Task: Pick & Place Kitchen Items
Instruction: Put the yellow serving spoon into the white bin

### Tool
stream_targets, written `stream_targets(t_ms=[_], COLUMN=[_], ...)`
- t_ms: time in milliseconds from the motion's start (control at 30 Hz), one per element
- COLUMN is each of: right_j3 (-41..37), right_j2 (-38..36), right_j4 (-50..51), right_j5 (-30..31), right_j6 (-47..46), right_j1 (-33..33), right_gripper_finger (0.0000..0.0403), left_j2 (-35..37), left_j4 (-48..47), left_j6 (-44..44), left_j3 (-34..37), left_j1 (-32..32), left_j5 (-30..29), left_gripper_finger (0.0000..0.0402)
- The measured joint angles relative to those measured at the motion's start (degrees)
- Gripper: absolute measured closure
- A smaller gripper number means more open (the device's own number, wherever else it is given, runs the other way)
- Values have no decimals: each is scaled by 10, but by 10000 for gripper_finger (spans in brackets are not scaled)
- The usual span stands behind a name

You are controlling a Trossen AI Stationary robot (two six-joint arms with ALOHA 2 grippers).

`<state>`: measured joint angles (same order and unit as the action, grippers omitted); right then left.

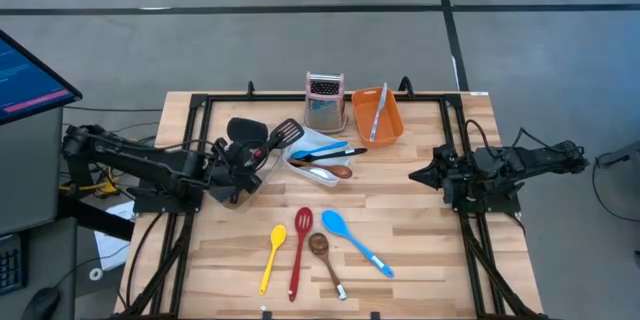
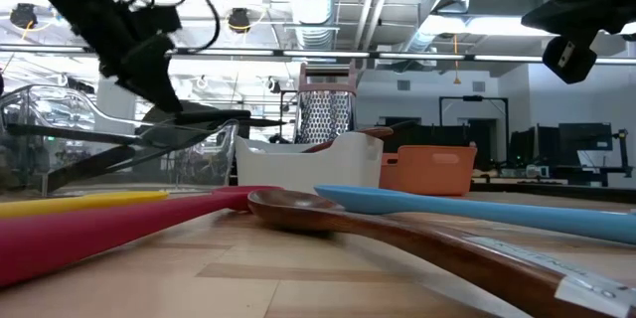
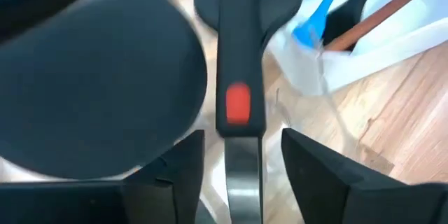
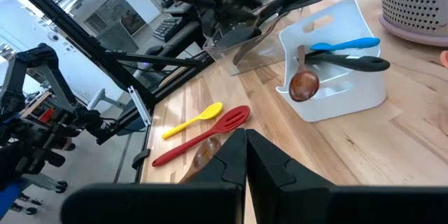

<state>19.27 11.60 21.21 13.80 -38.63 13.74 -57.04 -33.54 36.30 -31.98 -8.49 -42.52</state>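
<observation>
My left gripper [image 1: 238,167] [image 3: 241,182] is open over the clear tub [image 1: 262,167] at the table's left. Its fingers stand on either side of the black slotted turner's handle [image 3: 240,105], with a gap on each side. The turner's head [image 1: 286,132] and a black spatula [image 1: 246,130] [image 3: 98,77] stick out of the tub toward the far side. A yellow spoon [image 1: 272,255], a red slotted spoon [image 1: 300,250], a wooden spoon [image 1: 325,258] and a blue spoon [image 1: 355,242] lie flat on the near table. My right gripper [image 1: 418,173] [image 4: 245,150] is shut and empty at the right.
A white tub [image 1: 322,163] holds a blue spoon [image 4: 346,44], a black tool and a wooden spoon [image 4: 303,84]. Behind it stand a steel grater with a pink top [image 1: 324,100] and an orange tub [image 1: 385,125]. A black frame [image 1: 190,120] runs around the table.
</observation>
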Motion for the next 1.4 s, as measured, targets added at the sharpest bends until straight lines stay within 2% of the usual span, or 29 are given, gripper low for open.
stream_targets(t_ms=[200,333,633,767,1033,1400], right_j3=[0,0,0,0,0,0], right_j2=[0,0,0,0,0,0], right_j4=[0,0,-6,-9,-9,-9], right_j5=[0,0,0,0,-2,-2], right_j6=[0,0,0,-9,-24,-24], right_j1=[0,0,0,0,0,0], right_gripper_finger=[403,403,403,403,403,403], left_j2=[26,52,83,69,38,-2], left_j4=[12,69,350,429,447,459], left_j6=[-72,-77,-72,-71,-69,-69], left_j3=[-55,-86,-92,-93,-92,-92], left_j1=[13,15,11,2,-9,-9], left_j5=[-11,-6,152,175,175,176], left_gripper_finger=[212,224,277,300,319,321])
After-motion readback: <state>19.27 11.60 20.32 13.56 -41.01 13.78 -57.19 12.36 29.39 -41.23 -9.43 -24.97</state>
